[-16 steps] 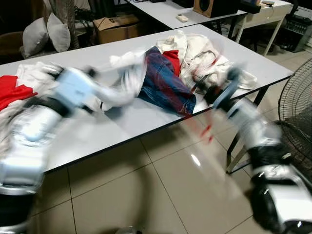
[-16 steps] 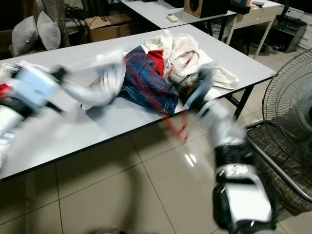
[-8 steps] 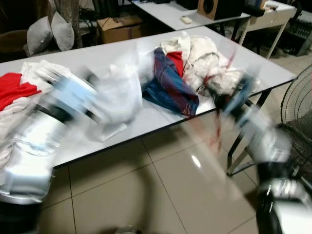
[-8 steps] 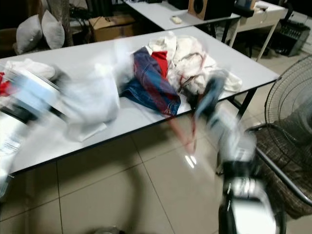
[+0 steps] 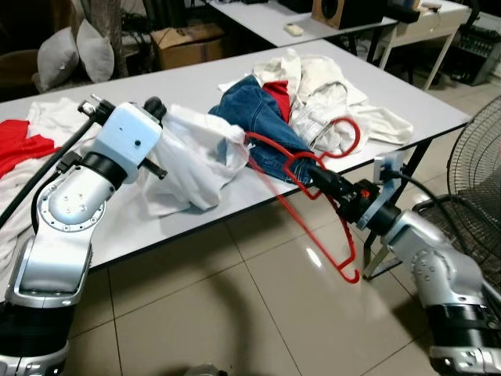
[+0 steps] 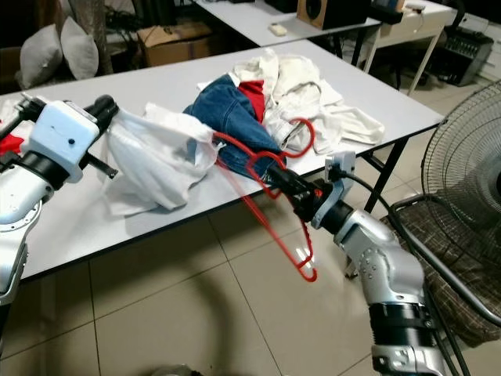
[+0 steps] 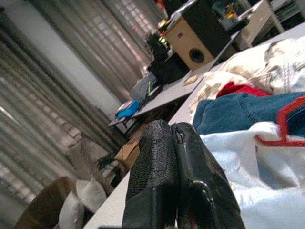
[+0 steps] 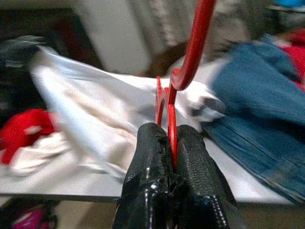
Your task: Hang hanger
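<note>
1. The right pincer point(image 6: 280, 178) is clamped tight on the red hanger point(image 6: 270, 205) at its neck. The wrist view shows the plastic squeezed between both fingers.
2. The hanger sits in the air at the front edge of the worktop point(image 5: 188, 215), hook toward the clothes, one shoulder angled down toward the floor. One arm of it is threaded into the white shirt point(image 5: 196, 157).
3. The left pincer point(image 7: 174, 186) is fully closed on a fold of the shirt and lifts it off the worktop, judged to keep the fabric open and taut so the hanger can pass inside.
4. Jeans point(image 5: 258, 129) and pale garments point(image 5: 329, 98) lie heaped behind, touching the shirt; snagging is a risk.
5. Judgement: dressing the hanger is partly done; hanging is not yet begun.
</note>
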Motion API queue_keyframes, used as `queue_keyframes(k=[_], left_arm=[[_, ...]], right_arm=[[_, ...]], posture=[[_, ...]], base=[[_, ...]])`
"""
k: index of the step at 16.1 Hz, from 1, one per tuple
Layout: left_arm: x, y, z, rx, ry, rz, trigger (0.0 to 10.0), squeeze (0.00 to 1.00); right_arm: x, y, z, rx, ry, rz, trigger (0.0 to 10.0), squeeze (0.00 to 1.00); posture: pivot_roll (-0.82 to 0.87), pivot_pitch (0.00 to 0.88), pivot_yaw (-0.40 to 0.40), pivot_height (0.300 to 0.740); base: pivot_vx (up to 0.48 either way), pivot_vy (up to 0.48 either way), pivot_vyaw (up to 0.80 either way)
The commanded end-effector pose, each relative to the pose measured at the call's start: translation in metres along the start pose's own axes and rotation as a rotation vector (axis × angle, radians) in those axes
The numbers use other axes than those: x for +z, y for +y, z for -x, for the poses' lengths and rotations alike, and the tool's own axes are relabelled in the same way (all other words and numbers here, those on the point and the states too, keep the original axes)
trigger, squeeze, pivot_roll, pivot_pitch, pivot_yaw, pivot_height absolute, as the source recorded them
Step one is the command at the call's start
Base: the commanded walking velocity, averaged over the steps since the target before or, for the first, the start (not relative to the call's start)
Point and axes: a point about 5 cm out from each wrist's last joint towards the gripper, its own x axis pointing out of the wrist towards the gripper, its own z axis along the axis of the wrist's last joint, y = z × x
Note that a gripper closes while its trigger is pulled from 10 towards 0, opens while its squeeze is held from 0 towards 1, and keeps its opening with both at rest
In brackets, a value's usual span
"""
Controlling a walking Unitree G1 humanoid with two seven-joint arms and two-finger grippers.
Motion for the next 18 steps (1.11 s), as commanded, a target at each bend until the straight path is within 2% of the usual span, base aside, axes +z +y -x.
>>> queue_keyframes(k=[1, 3, 5, 7, 9, 10, 12, 14, 17, 18], left_arm=[[0.007, -0.001, -0.005, -0.026, -0.038, 0.004, 0.0, 0.0], [0.016, -0.011, -0.009, -0.084, -0.084, 0.042, 0.0, 0.0], [0.019, -0.018, -0.009, -0.141, -0.104, 0.066, 0.0, 0.0], [0.023, -0.021, -0.006, -0.194, -0.13, 0.101, 0.0, 0.0], [0.027, -0.031, 0.0, -0.337, -0.136, 0.139, 0.0, 0.0], [0.023, -0.041, 0.007, -0.453, -0.108, 0.128, 0.0, 0.0], [0.017, -0.05, 0.016, -0.567, -0.041, 0.164, 0.0, 0.0], [0.008, -0.061, 0.025, -0.67, 0.035, 0.144, 0.0, 0.0], [0.002, -0.063, 0.028, -0.679, 0.071, 0.135, 0.0, 0.0], [0.001, -0.067, 0.03, -0.704, 0.083, 0.139, 0.0, 0.0]], right_arm=[[0.004, 0.008, -0.002, 0.068, -0.001, 0.004, 10.0, 0.0], [0.001, 0.014, -0.005, 0.109, 0.017, -0.007, 10.0, 0.0], [-0.006, 0.011, -0.009, 0.09, 0.056, -0.02, 10.0, 0.0], [-0.013, 0.003, -0.013, 0.039, 0.108, -0.037, 10.0, 0.0], [-0.019, -0.008, -0.021, -0.036, 0.164, -0.046, 10.0, 0.0], [-0.018, -0.008, -0.026, -0.016, 0.162, -0.057, 10.0, 0.0], [-0.016, -0.007, -0.038, 0.008, 0.169, -0.069, 10.0, 0.0], [-0.012, -0.005, -0.048, 0.035, 0.147, -0.111, 10.0, 0.0], [-0.009, -0.01, -0.058, -0.018, 0.106, -0.188, 10.0, 0.0], [-0.009, -0.012, -0.064, -0.059, 0.039, -0.308, 10.0, 0.0]], posture=[[-0.05, 0.0, 0.058, 0.74], [-0.05, 0.0, 0.058, 0.74], [-0.05, 0.0, 0.057, 0.74], [-0.04, 0.0, 0.056, 0.74], [-0.03, 0.0, 0.048, 0.74], [-0.02, 0.0, 0.047, 0.74], [-0.01, 0.0, 0.047, 0.74], [-0.01, 0.0, 0.044, 0.74], [-0.01, 0.0, 0.039, 0.74], [-0.01, 0.0, 0.037, 0.74]], base=[[0.0, 0.0, 0.0], [0.0, 0.0, 0.0], [0.0, 0.0, 0.0], [0.0, 0.0, 0.0], [0.0, 0.0, 0.0], [0.0, 0.0, 0.0], [0.0, 0.0, 0.0], [0.0, 0.0, 0.0], [0.0, 0.0, 0.0], [0.0, 0.0, 0.0]])
